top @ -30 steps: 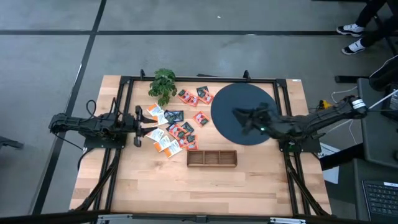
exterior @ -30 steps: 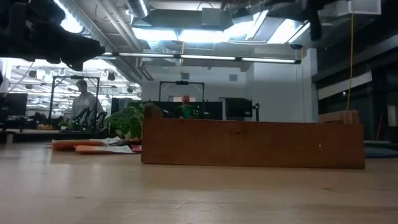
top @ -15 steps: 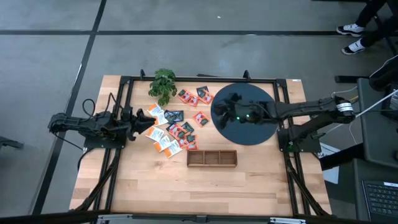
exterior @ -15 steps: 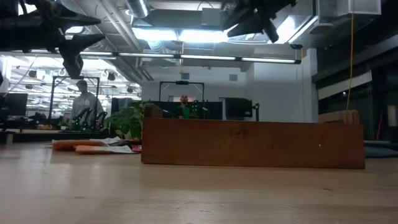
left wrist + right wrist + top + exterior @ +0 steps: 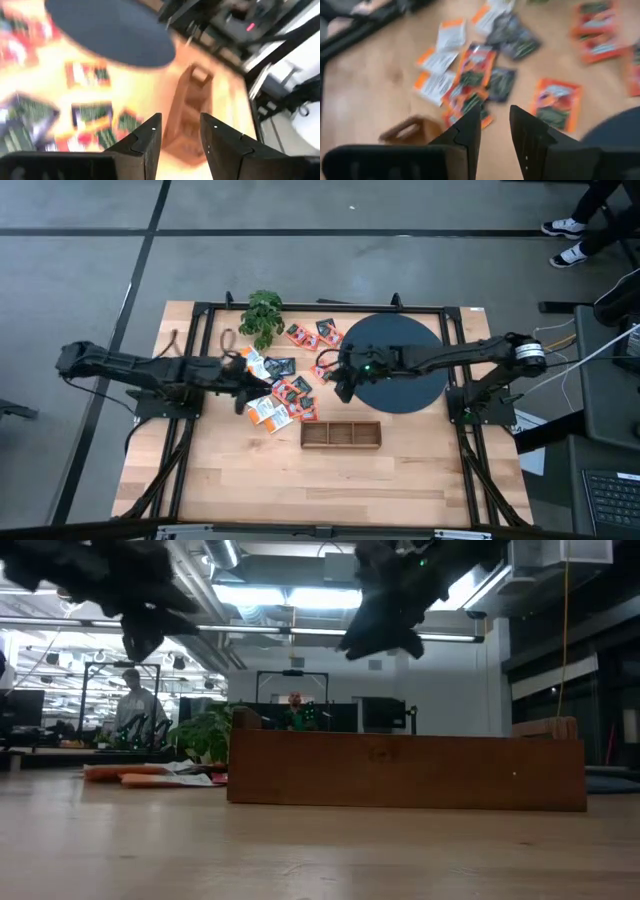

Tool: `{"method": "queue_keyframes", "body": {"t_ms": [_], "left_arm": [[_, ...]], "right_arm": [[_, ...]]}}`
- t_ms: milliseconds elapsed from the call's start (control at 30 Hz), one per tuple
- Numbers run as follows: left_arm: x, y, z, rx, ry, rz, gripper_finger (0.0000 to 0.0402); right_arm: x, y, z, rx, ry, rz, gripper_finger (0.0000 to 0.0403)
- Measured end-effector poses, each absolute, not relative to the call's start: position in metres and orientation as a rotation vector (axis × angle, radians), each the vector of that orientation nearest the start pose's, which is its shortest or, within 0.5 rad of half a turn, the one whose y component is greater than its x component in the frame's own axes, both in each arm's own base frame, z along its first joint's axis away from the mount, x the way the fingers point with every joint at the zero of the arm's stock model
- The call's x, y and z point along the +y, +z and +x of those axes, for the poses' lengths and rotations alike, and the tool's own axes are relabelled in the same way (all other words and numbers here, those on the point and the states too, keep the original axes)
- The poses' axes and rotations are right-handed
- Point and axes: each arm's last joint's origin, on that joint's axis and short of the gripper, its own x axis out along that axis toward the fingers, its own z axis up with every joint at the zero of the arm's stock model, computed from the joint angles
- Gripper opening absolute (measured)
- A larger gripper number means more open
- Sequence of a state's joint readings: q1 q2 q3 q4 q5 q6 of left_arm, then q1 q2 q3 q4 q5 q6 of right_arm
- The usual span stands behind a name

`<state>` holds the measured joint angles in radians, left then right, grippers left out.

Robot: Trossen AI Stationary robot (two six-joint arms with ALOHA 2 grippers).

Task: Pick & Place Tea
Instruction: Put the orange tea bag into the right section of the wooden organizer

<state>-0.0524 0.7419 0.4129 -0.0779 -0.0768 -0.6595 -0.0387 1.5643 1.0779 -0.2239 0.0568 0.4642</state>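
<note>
high view: the tea packets (image 5: 283, 385) are lying in a loose scatter on the table (image 5: 250, 480), between the plant (image 5: 262, 315), the black disc (image 5: 410, 380) and the wooden tray (image 5: 341, 434). the left end effector (image 5: 250, 383) is hanging over the scatter's left part, right above the white-and-orange packets, so the tea is lying directly under it and onward toward the disc. the right end effector (image 5: 343, 377) is hanging at the disc's left rim, with the tea just beyond its tip toward the left arm; one orange-red packet (image 5: 321, 369) is lying nearest to it. judging by this, each arm is having packets in reach, the left arm being the one already above them.

low view: the tray (image 5: 405, 769) is filling the middle, and a few packets (image 5: 150, 776) are showing flat on the table to its left. both arms are hanging dark overhead, well above the table.

left wrist view: the left end effector (image 5: 181, 131) is standing open with nothing between its fingers; packets (image 5: 90, 114) are lying ahead of it and the tray (image 5: 187, 117) is lying lengthwise straight past its tips.

right wrist view: the right end effector (image 5: 494, 122) is standing open and empty; the tea (image 5: 472, 75) is lying spread ahead of the fingers.
</note>
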Motion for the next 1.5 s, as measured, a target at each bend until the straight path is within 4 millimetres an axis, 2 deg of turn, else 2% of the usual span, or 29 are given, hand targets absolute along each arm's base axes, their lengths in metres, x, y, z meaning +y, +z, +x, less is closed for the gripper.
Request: {"method": "queue_keyframes", "body": {"t_ms": [167,400,600,767,1200,1500], "left_arm": [[-0.004,0.216,0.197,0.538,0.219,-0.708,0.0129],[-0.004,0.186,0.220,0.701,0.330,-0.723,0.0129],[-0.002,0.162,0.226,0.785,0.471,-0.703,0.0129],[0.001,0.150,0.229,0.805,0.558,-0.658,0.0129],[0.004,0.126,0.232,0.868,0.691,-0.692,0.0129],[0.004,0.118,0.241,0.814,0.703,-0.711,0.0129]], "right_arm": [[-0.009,0.224,0.353,0.709,-0.031,0.518,0.0106],[-0.011,0.202,0.367,0.724,-0.021,0.717,0.0106],[-0.015,0.194,0.372,0.706,-0.102,0.809,0.0106],[-0.023,0.192,0.373,0.695,-0.135,0.833,0.0106],[-0.041,0.181,0.378,0.671,-0.160,0.918,0.0106],[-0.047,0.156,0.393,0.680,-0.119,1.023,0.0106]]}}
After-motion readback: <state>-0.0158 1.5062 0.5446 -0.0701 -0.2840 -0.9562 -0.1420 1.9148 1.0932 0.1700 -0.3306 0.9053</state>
